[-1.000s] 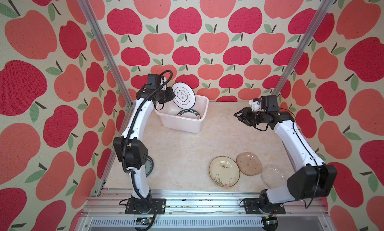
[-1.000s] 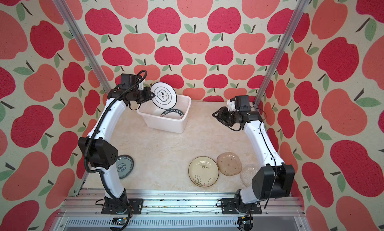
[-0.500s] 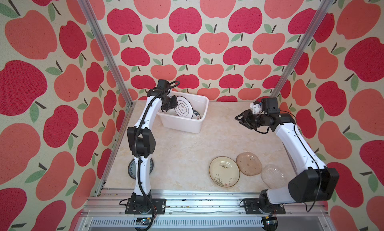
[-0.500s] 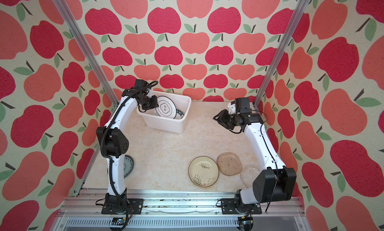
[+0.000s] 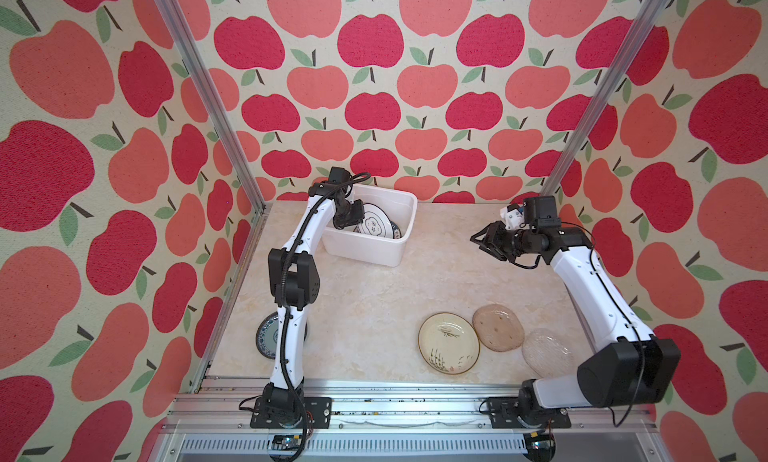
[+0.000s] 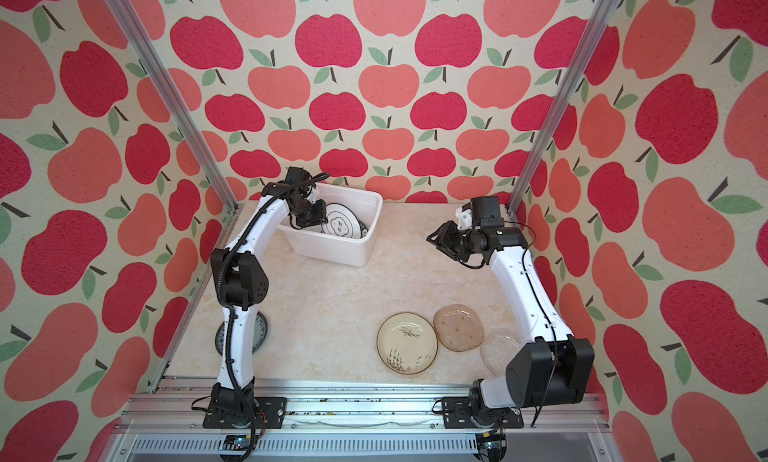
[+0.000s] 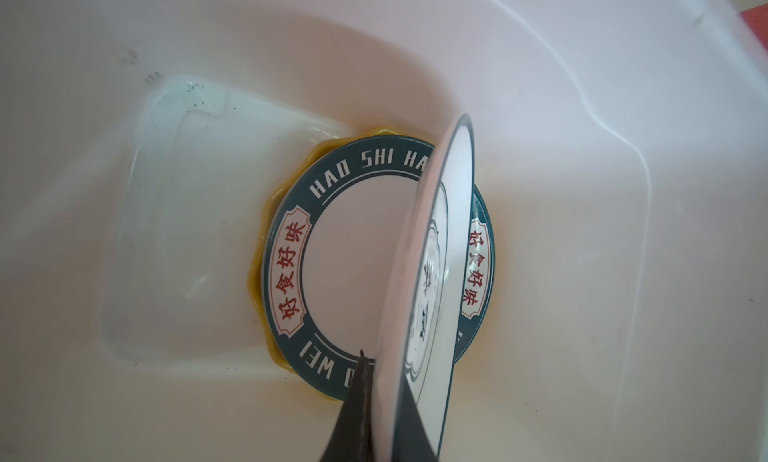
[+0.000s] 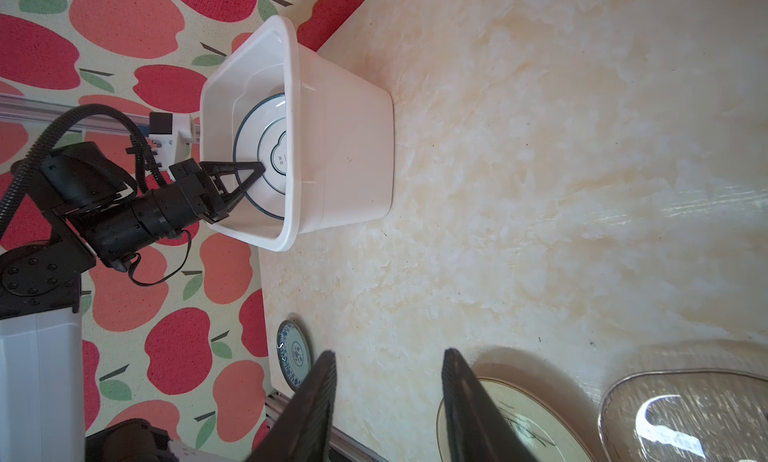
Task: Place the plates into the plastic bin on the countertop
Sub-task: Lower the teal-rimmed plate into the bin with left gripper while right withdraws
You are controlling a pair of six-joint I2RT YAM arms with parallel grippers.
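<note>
My left gripper (image 5: 353, 217) (image 7: 382, 381) is shut on the rim of a white plate with a thin dark green rim (image 5: 376, 225) (image 7: 419, 273). It holds the plate on edge inside the white plastic bin (image 5: 374, 252) (image 8: 345, 157) at the back of the countertop (image 5: 374, 306). Flat on the bin's floor lies a plate with a lettered green rim (image 7: 332, 181), on top of a yellow plate (image 7: 257, 269). My right gripper (image 5: 478, 242) (image 8: 388, 356) hangs open and empty above the countertop's right side.
Near the front right lie a cream plate with reeds (image 5: 449, 343), an amber glass plate (image 5: 498, 327) and a clear glass plate (image 5: 544, 352). A blue-patterned plate (image 5: 268, 335) lies at the front left, partly behind my left arm. Aluminium rails frame the edges.
My left gripper has brought the plate down from above the bin's rim into the bin. The right arm has barely moved.
</note>
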